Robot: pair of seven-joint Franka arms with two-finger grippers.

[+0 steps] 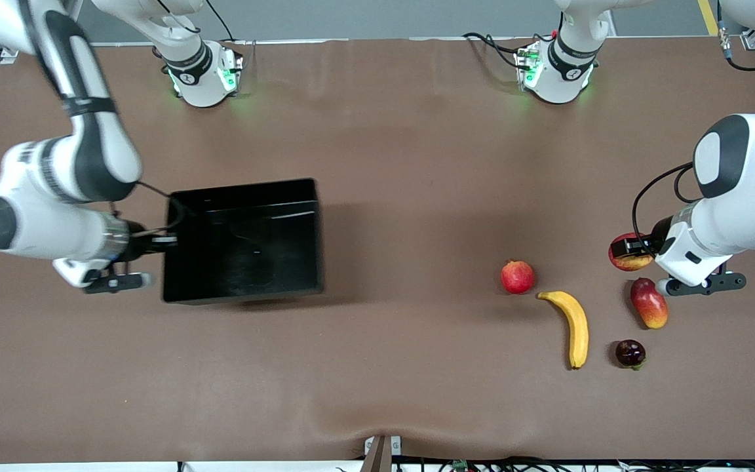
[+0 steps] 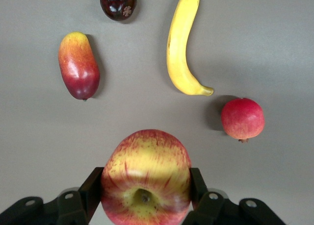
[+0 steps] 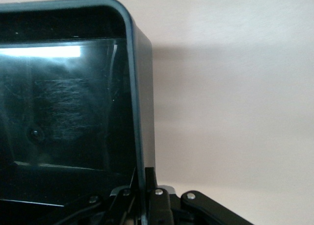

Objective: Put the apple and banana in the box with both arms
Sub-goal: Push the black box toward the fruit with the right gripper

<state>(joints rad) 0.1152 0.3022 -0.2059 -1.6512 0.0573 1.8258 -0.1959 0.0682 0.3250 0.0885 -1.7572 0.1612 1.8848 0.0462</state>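
- Two fingers of the left gripper (image 2: pixel 145 195) clamp the apple (image 2: pixel 146 178), lifted over the table's left-arm end
- banana (image 1: pixel 574 326), pinkish fruit (image 1: pixel 517 276) and mango (image 1: pixel 649 302) lie near it
- right gripper (image 3: pixel 147 198) pinches the box (image 1: pixel 243 239) wall at the right-arm end

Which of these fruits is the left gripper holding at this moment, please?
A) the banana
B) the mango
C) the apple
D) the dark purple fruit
C: in the left wrist view the left gripper has its fingers against both sides of the apple, while the banana, the mango and the dark purple fruit all lie apart on the table.
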